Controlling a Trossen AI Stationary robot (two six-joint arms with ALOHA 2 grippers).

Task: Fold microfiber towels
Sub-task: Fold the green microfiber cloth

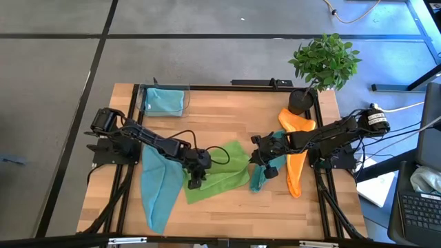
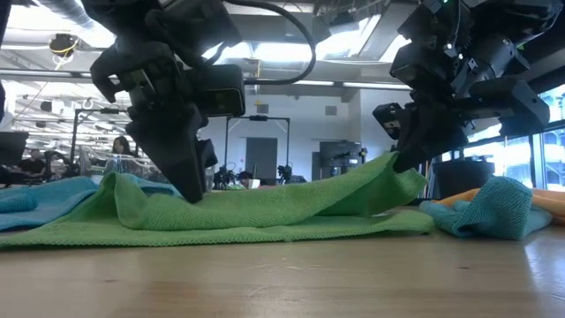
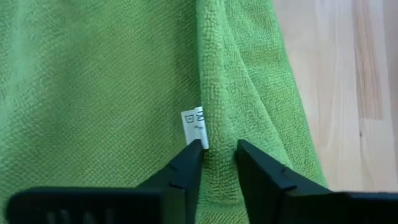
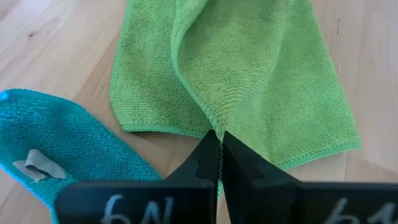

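Clearly, both arms are working the same cloth: the lime green towel (image 1: 219, 172) lies near the middle of the tabletop (image 1: 227, 110), rumpled and partly doubled over itself. The left gripper (image 3: 217, 152) is down on the towel's left side, its jaws narrowed around a raised ridge of green fabric beside a small white care tag (image 3: 194, 121), so it reads as pinching that fold. The right gripper (image 4: 219, 146) has its jaws pressed together on the towel's hemmed edge, apparently at a corner, and in the low view that end of the cloth is lifted clear of the wood while the rest sags toward the left gripper. Holding two separated points this way probably lets the arms stretch the limp cloth taut and carry one edge over the other.

The other cloths sit out of the way. A light blue towel (image 1: 160, 182) hangs under the left arm toward the front-left of the tabletop; a second light blue towel (image 1: 164, 100) rests in a clear bin (image 1: 143, 103) at the back-left corner. A teal towel (image 1: 262, 176) lies crumpled just beside the green one, below the right gripper, and an orange towel (image 1: 296, 155) stretches along the right side near a potted plant (image 1: 324, 62).
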